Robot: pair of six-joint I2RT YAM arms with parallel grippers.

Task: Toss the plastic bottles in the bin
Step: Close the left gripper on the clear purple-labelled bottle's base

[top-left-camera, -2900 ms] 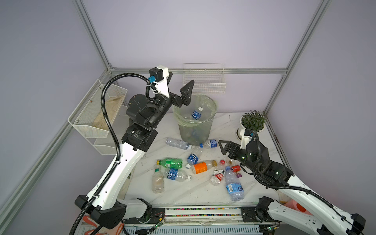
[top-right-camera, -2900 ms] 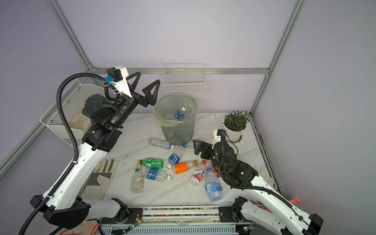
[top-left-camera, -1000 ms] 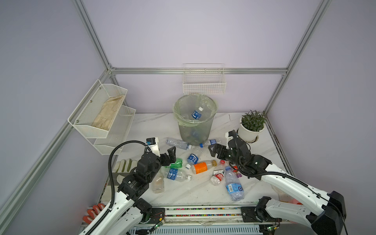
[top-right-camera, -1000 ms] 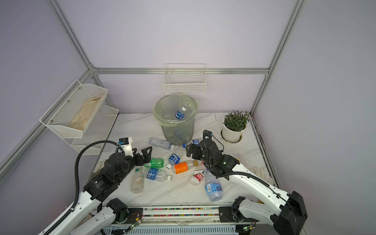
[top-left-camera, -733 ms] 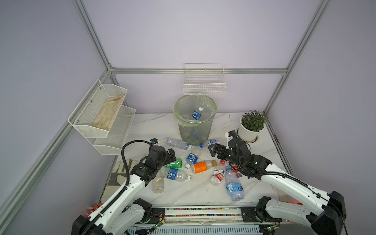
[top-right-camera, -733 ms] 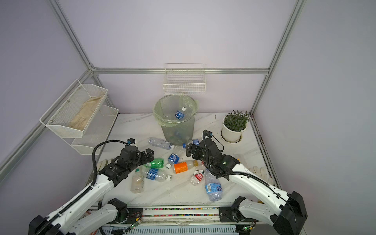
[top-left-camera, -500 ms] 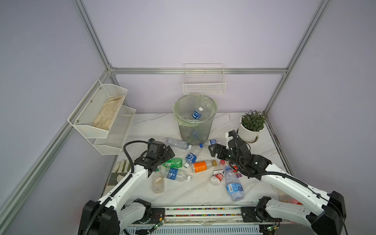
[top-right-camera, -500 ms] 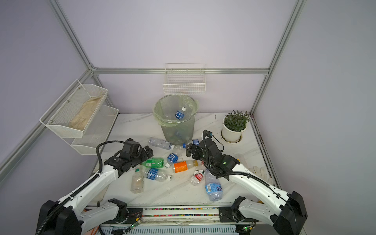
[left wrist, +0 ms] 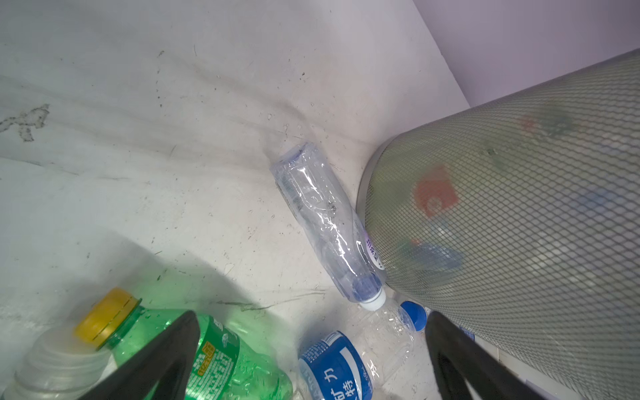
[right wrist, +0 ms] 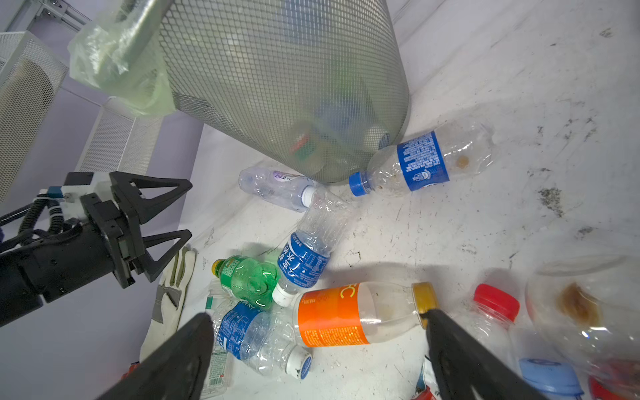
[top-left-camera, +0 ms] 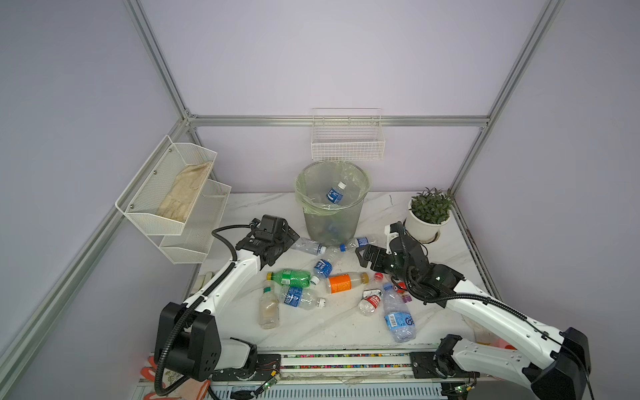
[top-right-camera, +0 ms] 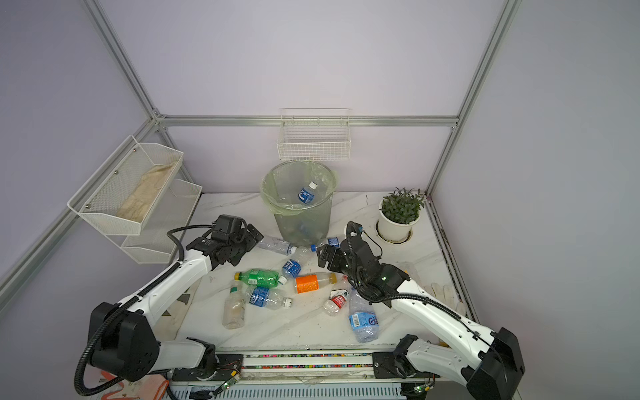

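Several plastic bottles lie on the marble table in front of the bin (top-left-camera: 332,221), a grey mesh basket with a pale green bag; one blue-label bottle (top-left-camera: 335,194) lies inside it. My left gripper (top-left-camera: 284,246) is open and empty, low, left of the bin's foot. In the left wrist view a clear bottle (left wrist: 325,221) lies against the bin (left wrist: 519,207), ahead of the left gripper (left wrist: 311,317). A green bottle (left wrist: 221,356) lies by one finger. My right gripper (right wrist: 318,315) hangs open and empty over the orange-label bottle (right wrist: 346,318), in front of the bin on its right.
A potted plant (top-left-camera: 427,214) stands at the back right. A white wire basket (top-left-camera: 347,138) hangs on the back wall above the bin. A white two-tier mesh shelf (top-left-camera: 173,201) is on the left wall. A work glove (right wrist: 169,294) lies left of the bottles.
The left arm has come down from above the bin to the table and moved back toward the bin's left foot, still open. The right arm has hardly moved in the last second.
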